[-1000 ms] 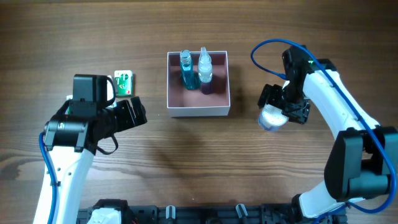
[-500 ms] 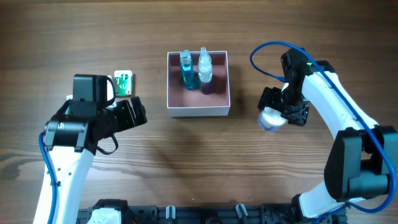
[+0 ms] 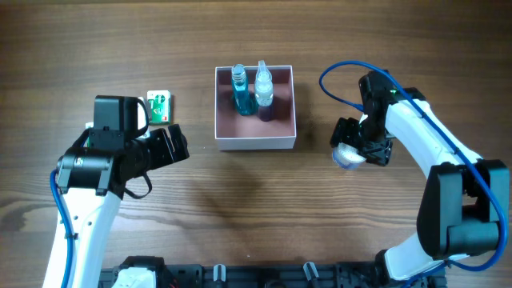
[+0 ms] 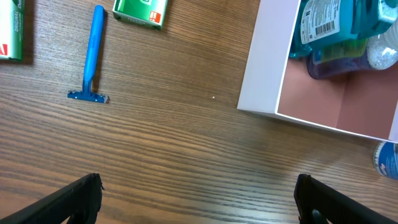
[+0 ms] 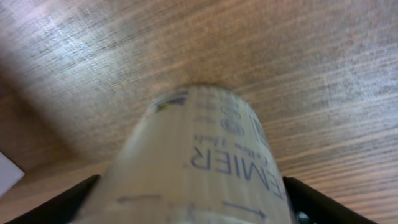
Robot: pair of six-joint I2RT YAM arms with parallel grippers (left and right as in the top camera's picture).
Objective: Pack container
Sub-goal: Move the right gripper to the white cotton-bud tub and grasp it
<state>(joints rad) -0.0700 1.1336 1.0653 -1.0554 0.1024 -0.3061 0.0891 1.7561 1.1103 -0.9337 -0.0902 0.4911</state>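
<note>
The container (image 3: pixel 254 144) is a shallow white box with a pink inside, at the table's centre; its near wall (image 4: pixel 263 62) also shows in the left wrist view. A blue bottle (image 3: pixel 241 92) and a clear bottle (image 3: pixel 263 90) stand in it at the back. To its right a white roll (image 3: pixel 346 155) with blue print (image 5: pixel 205 155) stands between the fingers of my right gripper (image 3: pixel 352 152), which are closing on it. My left gripper (image 3: pixel 181 146) hovers open left of the container, with only bare wood between its fingers (image 4: pixel 81 196).
A green packet (image 3: pixel 160 106) lies beyond the left arm, seen also as a green packet (image 4: pixel 141 11) in the wrist view, beside a blue razor (image 4: pixel 93 56) and another packet (image 4: pixel 9 31). A black rail (image 3: pixel 240 276) runs along the front edge.
The right gripper's fingers have drawn in round the white roll and the arm has lowered slightly. The left arm has not moved.
</note>
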